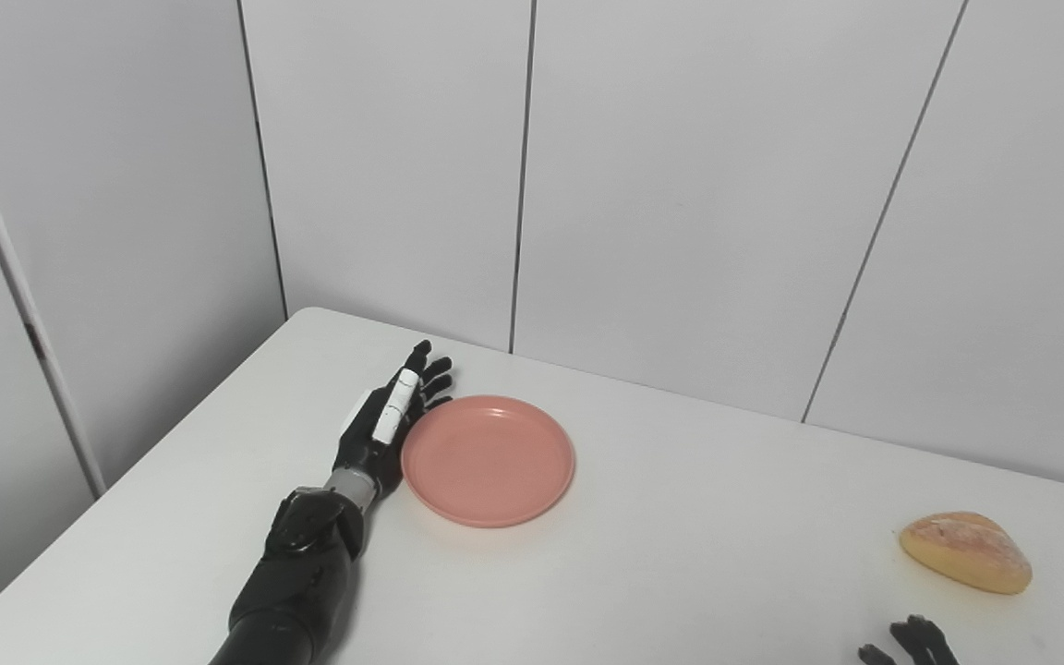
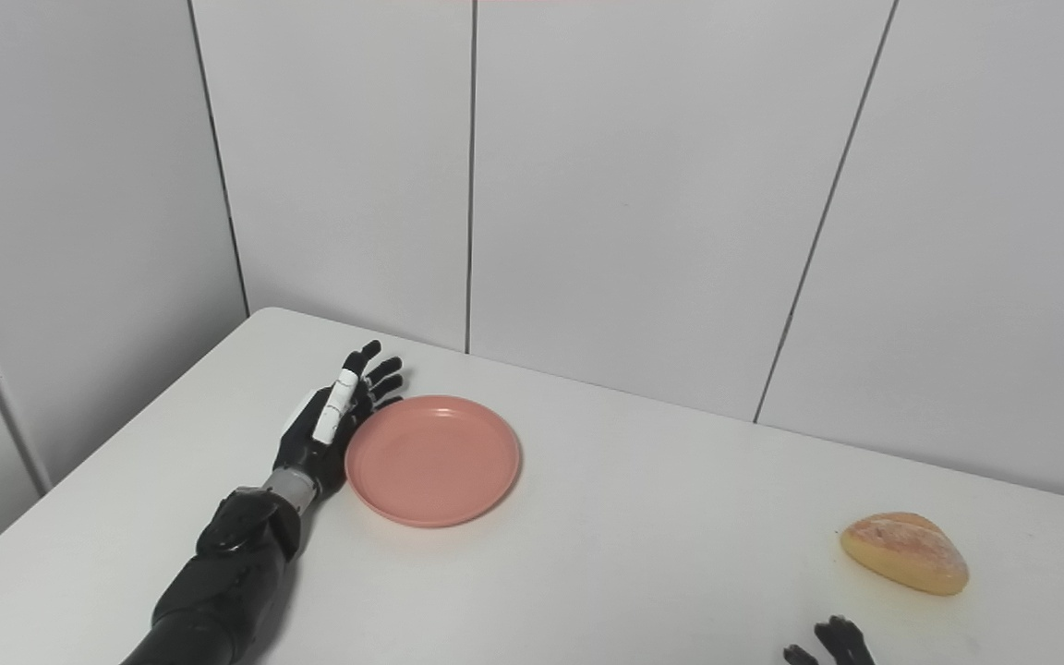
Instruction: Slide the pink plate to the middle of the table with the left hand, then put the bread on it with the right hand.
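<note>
The left robot hand (image 1: 384, 420), fingers spread, is laid flat against the pink plate's (image 1: 488, 460) left rim, ready for pushing rightward. The bread (image 1: 966, 551) is left far right; the right robot hand's (image 1: 911, 644) state cannot be told.

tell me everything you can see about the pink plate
The pink plate is round and shallow with a low raised rim, smooth and matte like plastic, and empty. It lies flat and upright on the white table, left of centre. The left hand, fingers extended, rests against its left edge. The bread sits far to its right, apart.
</note>
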Robot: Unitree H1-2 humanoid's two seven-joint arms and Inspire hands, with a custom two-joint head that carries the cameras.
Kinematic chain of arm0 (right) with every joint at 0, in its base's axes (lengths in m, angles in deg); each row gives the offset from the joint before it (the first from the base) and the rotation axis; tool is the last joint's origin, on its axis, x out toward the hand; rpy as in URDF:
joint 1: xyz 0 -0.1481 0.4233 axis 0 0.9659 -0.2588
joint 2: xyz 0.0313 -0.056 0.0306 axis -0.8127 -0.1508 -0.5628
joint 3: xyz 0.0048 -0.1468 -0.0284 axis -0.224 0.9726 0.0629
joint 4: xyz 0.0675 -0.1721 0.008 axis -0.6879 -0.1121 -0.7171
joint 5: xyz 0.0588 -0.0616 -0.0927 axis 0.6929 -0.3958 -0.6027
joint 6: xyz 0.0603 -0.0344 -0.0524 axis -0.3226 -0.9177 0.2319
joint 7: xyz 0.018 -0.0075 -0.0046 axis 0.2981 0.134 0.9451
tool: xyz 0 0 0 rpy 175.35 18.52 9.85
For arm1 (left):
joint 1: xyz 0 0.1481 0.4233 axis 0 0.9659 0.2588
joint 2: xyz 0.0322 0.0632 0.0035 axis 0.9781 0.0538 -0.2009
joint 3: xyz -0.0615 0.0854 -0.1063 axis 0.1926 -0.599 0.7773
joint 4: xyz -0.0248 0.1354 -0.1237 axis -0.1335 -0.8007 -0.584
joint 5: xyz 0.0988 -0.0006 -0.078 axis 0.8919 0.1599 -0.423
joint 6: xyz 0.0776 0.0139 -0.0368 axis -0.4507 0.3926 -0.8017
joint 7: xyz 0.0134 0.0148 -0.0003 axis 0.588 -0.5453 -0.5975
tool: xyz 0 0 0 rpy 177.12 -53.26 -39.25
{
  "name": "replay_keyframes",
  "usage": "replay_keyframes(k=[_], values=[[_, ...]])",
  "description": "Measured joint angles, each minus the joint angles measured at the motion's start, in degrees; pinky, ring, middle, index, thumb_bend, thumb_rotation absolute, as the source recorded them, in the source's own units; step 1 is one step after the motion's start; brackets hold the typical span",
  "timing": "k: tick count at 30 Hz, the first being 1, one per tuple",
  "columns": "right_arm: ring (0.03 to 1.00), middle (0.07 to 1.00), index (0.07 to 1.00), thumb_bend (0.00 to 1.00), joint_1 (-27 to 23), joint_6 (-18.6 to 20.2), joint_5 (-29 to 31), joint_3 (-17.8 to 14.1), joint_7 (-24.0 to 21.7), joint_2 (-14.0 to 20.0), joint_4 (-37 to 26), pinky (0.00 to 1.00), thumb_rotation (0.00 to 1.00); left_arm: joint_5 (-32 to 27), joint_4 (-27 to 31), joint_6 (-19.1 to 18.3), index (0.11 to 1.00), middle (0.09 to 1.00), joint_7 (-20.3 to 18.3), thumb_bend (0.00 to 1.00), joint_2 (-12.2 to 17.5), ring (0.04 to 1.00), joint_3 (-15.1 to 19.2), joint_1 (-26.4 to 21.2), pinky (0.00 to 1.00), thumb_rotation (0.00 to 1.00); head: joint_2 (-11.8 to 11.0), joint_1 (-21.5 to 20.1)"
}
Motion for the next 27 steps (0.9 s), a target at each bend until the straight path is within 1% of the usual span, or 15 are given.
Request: replay_keyframes(k=[2, 3, 5, 7, 8, 11, 12, 13, 15, 18, 20, 21, 23, 24, 27], values=[[0.822, 0.905, 0.892, 0.93, 0.1, 0.0, -0.3, 0.1, 0.1, -0.1, -0.2, 0.78, 0.96, 0.0, 2.1, -1.2, 0.952, 0.914, 0.7, 0.96, -0.7, 0.911, 0.0, 0.9, 0.9, 0.81, 0.4, -0.6], [0.821, 0.904, 0.893, 0.93, 0.3, 0.1, -0.5, 0.2, 0.3, -0.2, -0.3, 0.78, 0.96, 0.0, 3.4, -1.9, 0.949, 0.909, 1.1, 0.97, -1.1, 0.903, 0.0, 1.3, 0.87, 0.8, 0.7, -1.1], [0.816, 0.899, 0.889, 0.92, 0.3, 0.1, -0.7, 0.3, 0.4, -0.2, -0.3, 0.77, 0.95, 0.0, 4.6, -2.7, 0.948, 0.908, 1.7, 0.98, -1.6, 0.907, -0.1, 1.9, 0.87, 0.8, 1.2, -2.1], [0.812, 0.896, 0.889, 0.93, 0.5, 0.1, -0.9, 0.4, 0.5, -0.4, -0.5, 0.77, 0.95, 0.0, 7.0, -4.0, 0.945, 0.905, 1.8, 0.98, -2.2, 0.91, -0.1, 2.9, 0.86, 0.8, 1.2, -2.1], [0.807, 0.894, 0.89, 0.93, 0.5, 0.1, -1.1, 0.5, 0.6, -0.4, -0.5, 0.76, 0.94, -0.1, 7.9, -4.4, 0.947, 0.907, 2.0, 0.98, -2.6, 0.916, -0.1, 3.2, 0.86, 0.8, 2.1, -3.9], [0.805, 0.892, 0.889, 0.92, 0.7, 0.1, -1.7, 0.6, 1.1, -0.6, -0.9, 0.76, 0.94, -0.2, 10.2, -5.8, 0.949, 0.911, 2.0, 0.97, -3.6, 0.925, -0.4, 4.2, 0.89, 0.8, 2.1, -4.0], [0.806, 0.893, 0.888, 0.92, 0.8, 0.2, -1.8, 0.8, 1.1, -0.7, -1.0, 0.76, 0.93, -0.5, 10.7, -6.2, 0.949, 0.912, 1.9, 0.97, -3.8, 0.926, -0.3, 4.4, 0.9, 0.79, 2.5, -5.0], [0.801, 0.888, 0.882, 0.91, 0.8, 0.3, -1.9, 0.9, 1.1, -0.8, -1.1, 0.75, 0.93, -0.8, 11.4, -6.6, 0.955, 0.921, 1.9, 0.95, -4.0, 0.932, -0.3, 4.6, 0.91, 0.79, 2.6, -5.0], [0.802, 0.889, 0.879, 0.9, 1.2, 0.8, -2.0, 1.1, 1.3, -1.1, -1.5, 0.76, 0.92, -1.4, 12.3, -7.2, 0.949, 0.916, 1.6, 0.95, -4.5, 0.926, -0.4, 4.9, 0.9, 0.79, 3.5, -7.3], [0.799, 0.891, 0.878, 0.89, 1.6, 1.5, -2.4, 1.5, 1.6, -1.5, -2.0, 0.76, 0.91, -1.3, 13.6, -8.1, 0.941, 0.912, 1.6, 0.94, -5.1, 0.922, -0.9, 5.4, 0.89, 0.79, 4.0, -8.6], [0.797, 0.888, 0.876, 0.88, 1.8, 2.1, -2.9, 1.9, 2.0, -1.9, -2.3, 0.76, 0.9, -1.3, 13.7, -8.2, 0.943, 0.919, 1.6, 0.94, -5.3, 0.926, -1.3, 5.4, 0.91, 0.8, 4.5, -9.8], [0.798, 0.887, 0.876, 0.86, 1.9, 2.4, -3.0, 2.1, 2.2, -2.1, -2.5, 0.77, 0.89, -1.3, 13.8, -8.3, 0.947, 0.928, 1.6, 0.95, -5.3, 0.935, -1.5, 5.4, 0.92, 0.8, 5.1, -11.1], [0.796, 0.887, 0.878, 0.86, 2.1, 2.8, -3.2, 2.5, 2.5, -2.6, -3.1, 0.76, 0.89, -1.4, 14.0, -8.5, 0.943, 0.926, 1.5, 0.96, -5.2, 0.931, -1.9, 5.4, 0.91, 0.8, 5.1, -11.1], [0.796, 0.887, 0.879, 0.86, 2.4, 3.1, -3.4, 2.8, 2.6, -2.8, -3.3, 0.76, 0.88, -1.3, 14.0, -8.6, 0.941, 0.925, 1.5, 0.97, -5.2, 0.929, -2.1, 5.4, 0.9, 0.8, 5.7, -12.3], [0.796, 0.897, 0.883, 0.85, 3.0, 3.5, -4.4, 3.7, 2.7, -3.5, -3.4, 0.77, 0.88, -1.3, 14.5, -9.4, 0.934, 0.913, 1.6, 0.97, -5.2, 0.92, -2.4, 5.5, 0.88, 0.8, 6.1, -13.2]])
